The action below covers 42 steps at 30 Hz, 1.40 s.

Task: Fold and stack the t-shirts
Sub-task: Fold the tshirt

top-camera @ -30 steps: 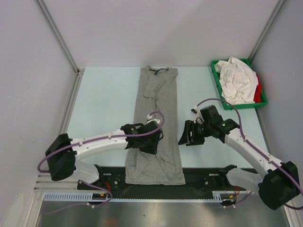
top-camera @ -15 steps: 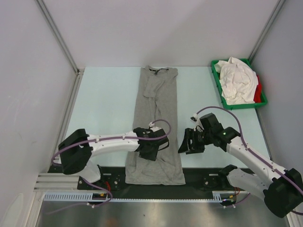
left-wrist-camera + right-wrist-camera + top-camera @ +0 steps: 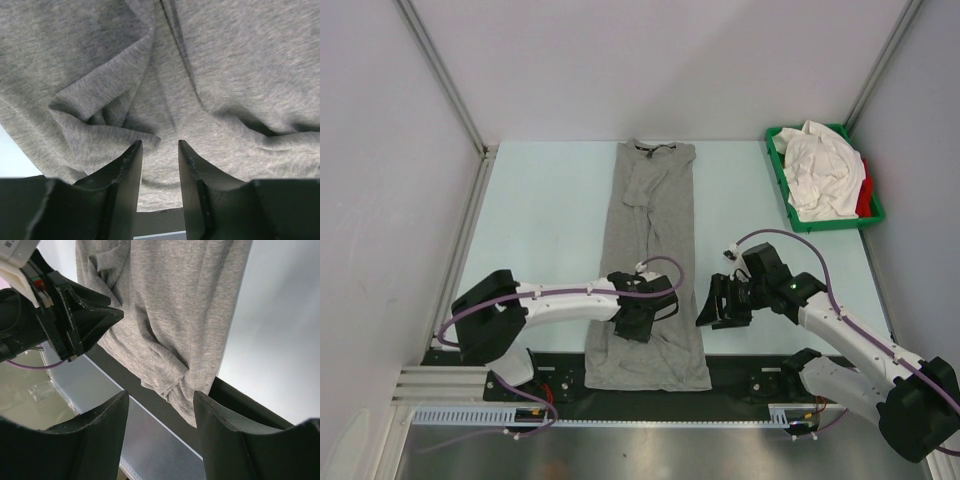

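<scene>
The heather grey t-shirt [image 3: 650, 210] lies folded lengthwise into a long strip in the middle of the table. Its collar is at the far end and its hem hangs over the near edge. My left gripper [image 3: 638, 318] hovers low over the shirt's lower part, jaws slightly apart, with wrinkled grey cloth [image 3: 225, 60] just beneath the left gripper [image 3: 160, 145]. My right gripper [image 3: 715, 305] is partly open and empty, just right of the shirt's right edge. In the right wrist view the right gripper [image 3: 160, 397] looks down on the shirt's near corner [image 3: 170, 305].
A green tray [image 3: 840, 225] at the far right holds crumpled white shirts [image 3: 820, 170] and a red one [image 3: 865, 197]. A black base plate [image 3: 740, 370] runs along the near edge under the hem. Walls enclose the table on the left, right and back.
Both arms have drawn back toward the near edge. My left gripper slid down the shirt toward its hem, and my right gripper moved nearer alongside the shirt's right edge.
</scene>
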Tool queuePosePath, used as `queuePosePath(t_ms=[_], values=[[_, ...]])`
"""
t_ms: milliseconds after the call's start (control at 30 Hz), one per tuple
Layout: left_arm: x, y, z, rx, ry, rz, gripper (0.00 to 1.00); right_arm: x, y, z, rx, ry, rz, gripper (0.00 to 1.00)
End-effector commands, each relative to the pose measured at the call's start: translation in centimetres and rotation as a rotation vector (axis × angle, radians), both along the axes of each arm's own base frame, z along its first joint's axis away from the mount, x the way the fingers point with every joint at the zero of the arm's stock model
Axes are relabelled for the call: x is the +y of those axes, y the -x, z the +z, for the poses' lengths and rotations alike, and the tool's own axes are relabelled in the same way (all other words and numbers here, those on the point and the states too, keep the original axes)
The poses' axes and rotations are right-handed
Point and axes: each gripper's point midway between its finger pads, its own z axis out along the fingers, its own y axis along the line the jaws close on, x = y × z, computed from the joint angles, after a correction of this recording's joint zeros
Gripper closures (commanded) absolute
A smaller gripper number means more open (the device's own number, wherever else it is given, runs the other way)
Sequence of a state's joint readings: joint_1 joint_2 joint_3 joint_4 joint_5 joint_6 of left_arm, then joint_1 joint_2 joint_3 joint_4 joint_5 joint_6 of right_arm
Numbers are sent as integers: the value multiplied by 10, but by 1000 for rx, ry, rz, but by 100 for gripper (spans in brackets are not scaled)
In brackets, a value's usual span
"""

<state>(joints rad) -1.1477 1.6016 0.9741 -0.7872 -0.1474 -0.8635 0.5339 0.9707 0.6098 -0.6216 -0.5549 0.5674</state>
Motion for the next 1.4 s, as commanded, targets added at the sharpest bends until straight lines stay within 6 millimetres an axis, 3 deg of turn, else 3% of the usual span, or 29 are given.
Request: queuePosePath(t_ms=[0,233,300,333,533,733,967,1367], values=[[3,-1,-7,-10,-19,-5,60,5,-1,6,-19,-32,10,40],[8,-5,-15,-32,-53,-15,78,6,-1,-2,-3,-25,18,41],[4,-7,-12,-39,-45,-25,97,6,0,-4,2,-18,24,41],[4,-6,-7,-48,-42,-27,100,6,0,-5,-1,-15,30,41],[-12,14,16,-30,51,-86,100,12,4,-17,24,-11,86,43],[-27,47,28,15,172,-134,100,26,16,-31,46,-20,182,55],[-37,71,23,56,236,-181,100,39,26,-39,79,-56,237,58],[-34,91,12,113,252,-219,100,44,40,-53,84,-29,294,57]])
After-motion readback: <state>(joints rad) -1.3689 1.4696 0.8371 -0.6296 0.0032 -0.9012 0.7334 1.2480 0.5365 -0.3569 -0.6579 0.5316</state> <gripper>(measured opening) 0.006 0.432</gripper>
